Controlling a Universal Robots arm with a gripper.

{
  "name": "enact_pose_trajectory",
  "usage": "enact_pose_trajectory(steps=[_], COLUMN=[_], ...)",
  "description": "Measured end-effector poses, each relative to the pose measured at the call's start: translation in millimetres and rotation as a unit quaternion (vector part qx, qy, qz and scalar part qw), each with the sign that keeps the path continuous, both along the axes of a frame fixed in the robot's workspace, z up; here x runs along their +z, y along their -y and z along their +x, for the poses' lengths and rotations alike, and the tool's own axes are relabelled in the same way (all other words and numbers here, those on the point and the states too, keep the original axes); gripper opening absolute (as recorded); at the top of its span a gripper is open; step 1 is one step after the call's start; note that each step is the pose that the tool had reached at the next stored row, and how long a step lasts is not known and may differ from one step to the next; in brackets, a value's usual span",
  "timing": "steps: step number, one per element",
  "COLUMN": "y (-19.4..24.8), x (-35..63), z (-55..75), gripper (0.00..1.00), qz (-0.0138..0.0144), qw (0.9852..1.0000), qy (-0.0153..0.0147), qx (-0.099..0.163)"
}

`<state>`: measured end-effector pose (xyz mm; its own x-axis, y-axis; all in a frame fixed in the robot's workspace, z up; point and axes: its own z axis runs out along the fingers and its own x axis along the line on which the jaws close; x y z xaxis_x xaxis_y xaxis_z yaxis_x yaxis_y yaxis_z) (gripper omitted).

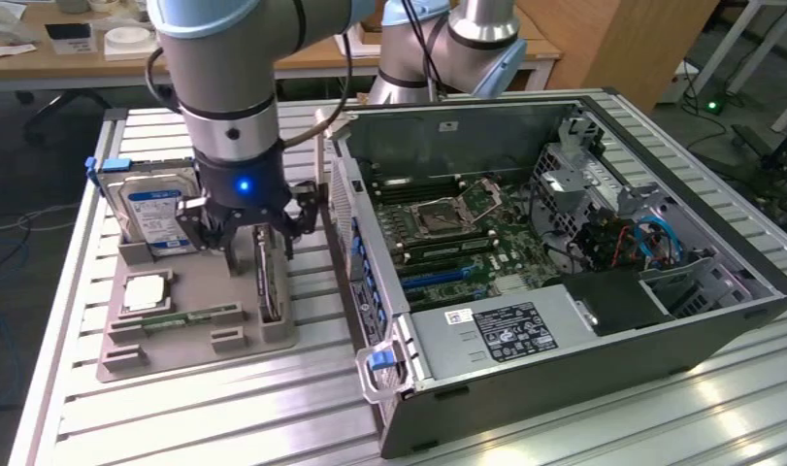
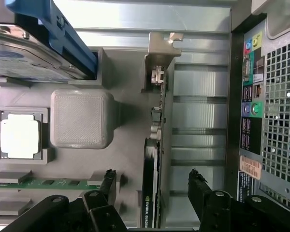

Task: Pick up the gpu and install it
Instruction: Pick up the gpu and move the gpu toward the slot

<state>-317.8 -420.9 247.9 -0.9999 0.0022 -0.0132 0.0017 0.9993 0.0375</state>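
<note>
Gripper (image 2: 152, 175), jaws spread wide, astride upright gpu (image 2: 150, 205) edge, gap each side

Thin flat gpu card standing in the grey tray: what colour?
The gpu is black, bracket silvery-grey; best in wrist view.

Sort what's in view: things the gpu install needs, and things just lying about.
Job in hand: thin black gpu card with silvery bracket, standing on edge in the grey tray; open black claw straddling it; open dark metal computer case with green motherboard.
Lying about: silver blue-labelled hard drive; narrow green memory stick; square silvery processor chip.
</note>
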Motion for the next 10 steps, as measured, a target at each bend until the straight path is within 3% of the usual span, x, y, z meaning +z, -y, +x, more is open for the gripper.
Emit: enact_pose_trajectory(steps=[10], y=[0.4], x=[-16.6], z=[0.8], gripper=[0.71], qz=[-0.0001], qw=[1.0000], qy=[0.0000], qx=[0.000])
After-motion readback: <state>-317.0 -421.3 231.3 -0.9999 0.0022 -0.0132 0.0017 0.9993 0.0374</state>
